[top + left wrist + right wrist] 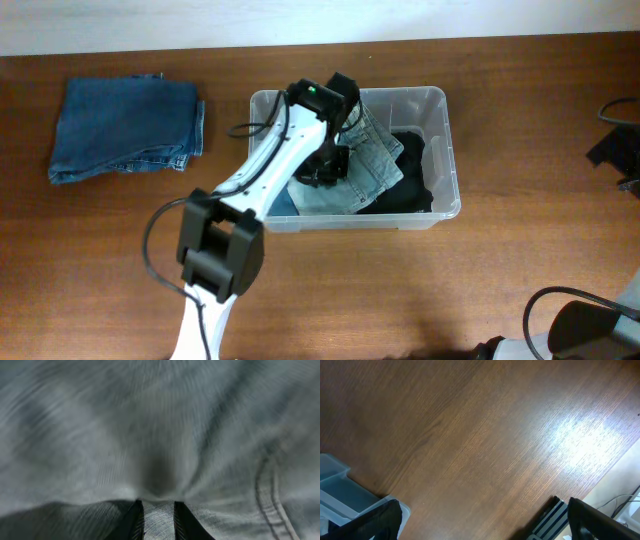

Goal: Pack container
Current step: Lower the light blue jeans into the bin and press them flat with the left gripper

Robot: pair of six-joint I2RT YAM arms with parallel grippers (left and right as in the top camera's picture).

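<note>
In the overhead view, the left arm [262,168] runs from its dark base near the front of the counter [100,260] diagonally up and to the right. It bends at the wrist and drops the left hand [328,168] into the container [440,100]. The container is a clear plastic bin with a rim and rounded corners. It sits mid-counter with its mouth up and its long axis running left to right, parallel to the counter's far edge. Inside it, a pale, crumpled denim garment [375,160] lies under the hand, and a black cloth [412,175] fills the right end. Folded dark blue jeans [125,130] lie on the wood well to the container's left.

In the left wrist view, blurred pale twill with a double-stitched seam fills the frame. The two dark fingers [135,522] stand close together, nipping a fold of the denim.

In the right wrist view, the right hand [482,510] hangs over brown wood grain with a glare patch, its fingers spread wide.
</note>
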